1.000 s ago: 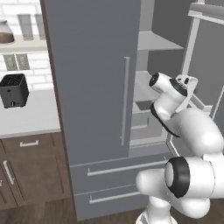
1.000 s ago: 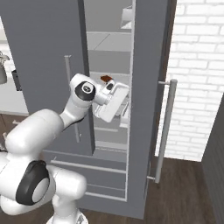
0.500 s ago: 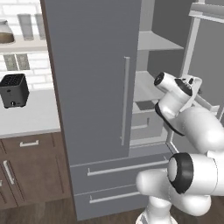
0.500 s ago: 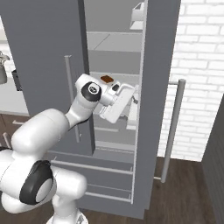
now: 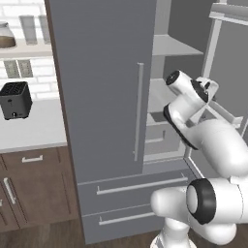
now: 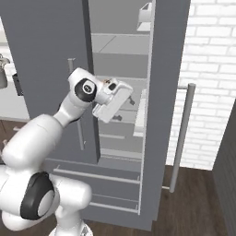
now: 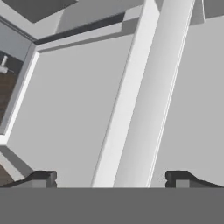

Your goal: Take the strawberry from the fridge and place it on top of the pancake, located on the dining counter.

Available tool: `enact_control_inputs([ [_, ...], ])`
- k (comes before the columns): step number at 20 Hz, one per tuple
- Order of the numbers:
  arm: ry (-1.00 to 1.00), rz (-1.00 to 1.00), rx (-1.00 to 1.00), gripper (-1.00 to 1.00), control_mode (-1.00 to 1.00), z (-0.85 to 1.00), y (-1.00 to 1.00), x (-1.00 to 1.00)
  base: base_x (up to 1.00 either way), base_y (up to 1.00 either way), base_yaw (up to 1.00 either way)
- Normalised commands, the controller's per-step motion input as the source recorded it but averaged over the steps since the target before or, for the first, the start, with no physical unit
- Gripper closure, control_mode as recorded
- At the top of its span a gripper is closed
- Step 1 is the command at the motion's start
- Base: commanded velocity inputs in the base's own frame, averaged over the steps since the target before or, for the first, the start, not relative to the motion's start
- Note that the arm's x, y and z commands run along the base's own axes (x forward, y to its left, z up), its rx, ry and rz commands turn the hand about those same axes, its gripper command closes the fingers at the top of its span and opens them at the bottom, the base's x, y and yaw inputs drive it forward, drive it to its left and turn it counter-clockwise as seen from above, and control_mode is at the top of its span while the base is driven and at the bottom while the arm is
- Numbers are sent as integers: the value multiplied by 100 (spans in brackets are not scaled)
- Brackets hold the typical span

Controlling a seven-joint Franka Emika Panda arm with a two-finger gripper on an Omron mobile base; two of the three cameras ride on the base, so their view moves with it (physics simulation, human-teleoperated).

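Spread wide and gripping nothing, the pincer [image 7: 109, 177] is showing in the hand view as two dark tips at the lower edge, one far to each side. Between and beyond them, pale grey fridge [image 7: 78, 113] panels are lying at a slant, with a lighter ridge [image 7: 140, 96] running from the top down to the bottom between the tips. At the far left edge a strip of brown floor [image 7: 6, 94] is peeking past the panel's rim. No strawberry is showing here, so I cannot tell where it is sitting.

From the left base view, the arm [image 5: 193, 97] is reaching up from the lower right into the open right half of the fridge [image 5: 106, 97], its white hand sitting level with the middle shelf [image 5: 157, 94]. The left door is standing closed, its long bar handle [image 5: 139, 111] upright, and two drawers [image 5: 135, 186] are lying below. To the left, a black toaster [image 5: 15, 99] is resting on a white counter [image 5: 34, 128] over dark wood cabinets [image 5: 31, 189].

From the right base view, the hand [image 6: 113, 99] is poking into the fridge interior [image 6: 120, 60] at mid height, angled down and to the right. The open right door [image 6: 168, 92] is standing edge-on beside it, handle [image 6: 182, 138] outward, with white brick wall [image 6: 212, 83] behind and dark wood floor [image 6: 193, 203] underneath.
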Motion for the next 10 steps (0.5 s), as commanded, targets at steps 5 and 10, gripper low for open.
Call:
enact_control_inputs([
  [5, 0, -1, 16, -100, -100, 1, 69, -7, 0, 0, 0],
  [10, -5, -14, 66, -100, -100, -19, 61, 22, 0, 0, 0],
])
